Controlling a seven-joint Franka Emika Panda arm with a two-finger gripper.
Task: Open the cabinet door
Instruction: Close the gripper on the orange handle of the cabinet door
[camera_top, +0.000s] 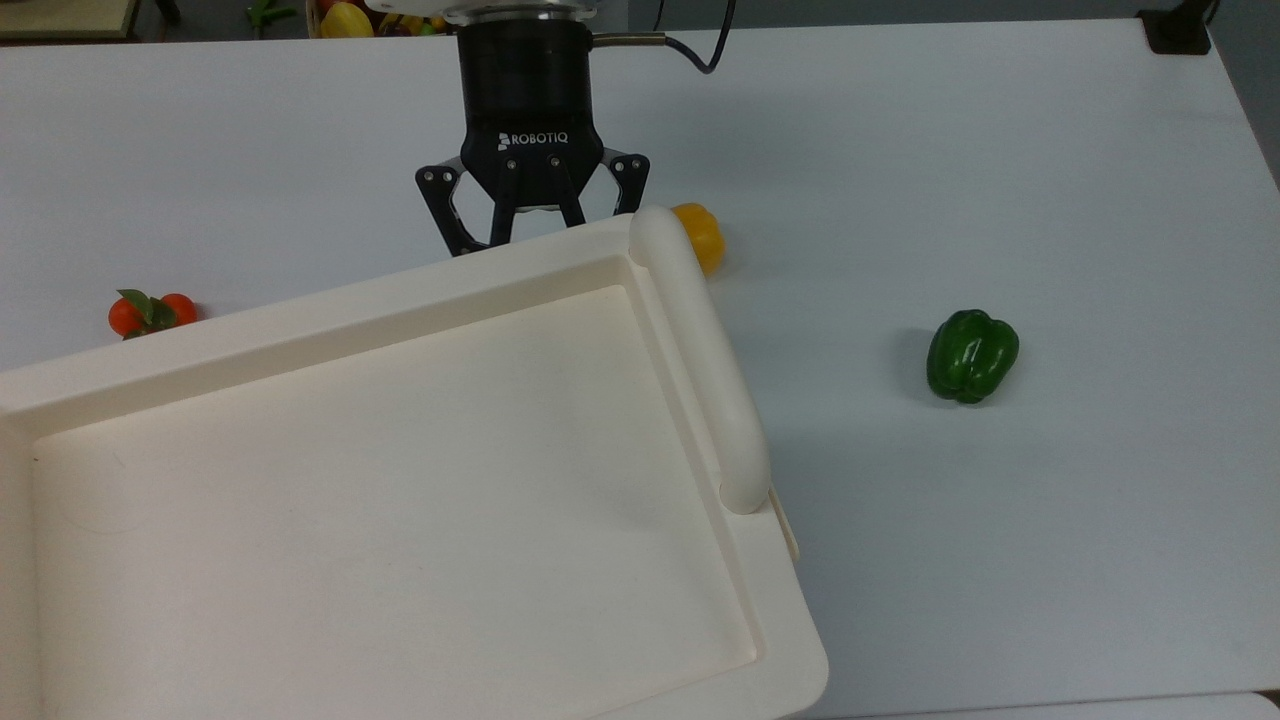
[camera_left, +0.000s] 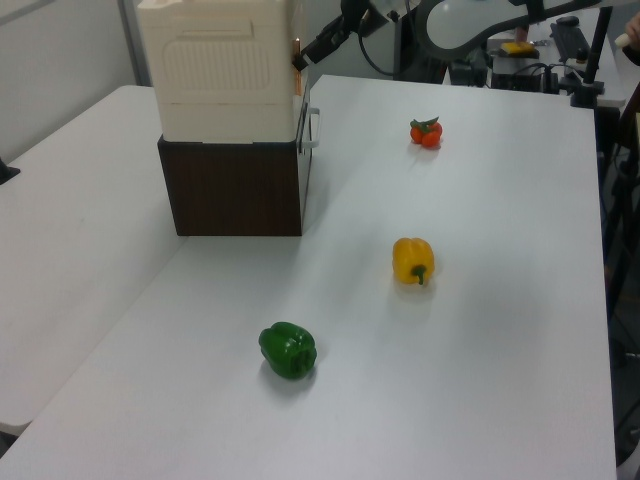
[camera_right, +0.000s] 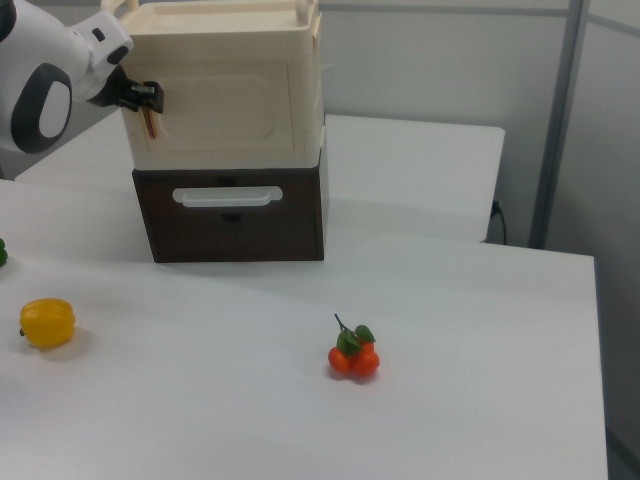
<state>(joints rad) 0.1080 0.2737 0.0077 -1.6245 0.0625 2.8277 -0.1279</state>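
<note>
Top view: the black gripper (camera_top: 533, 232), fingers spread apart and holding nothing, dips behind the far rim of the cabinet (camera_top: 400, 480), whose smooth cream plastic top is a tray-like recess with a thick rounded bar. On the white tabletop (camera_top: 1000, 150) lie one yellow pepper (camera_top: 702, 235), one glossy green pepper (camera_top: 971, 355) and one tomato cluster (camera_top: 150, 313).

Left view: a dark brown base carries the cream unit.

Right view: the cabinet door (camera_right: 225, 110), a recessed cream panel, sits flat on the front, with the gripper at the right view's left edge of it.
</note>
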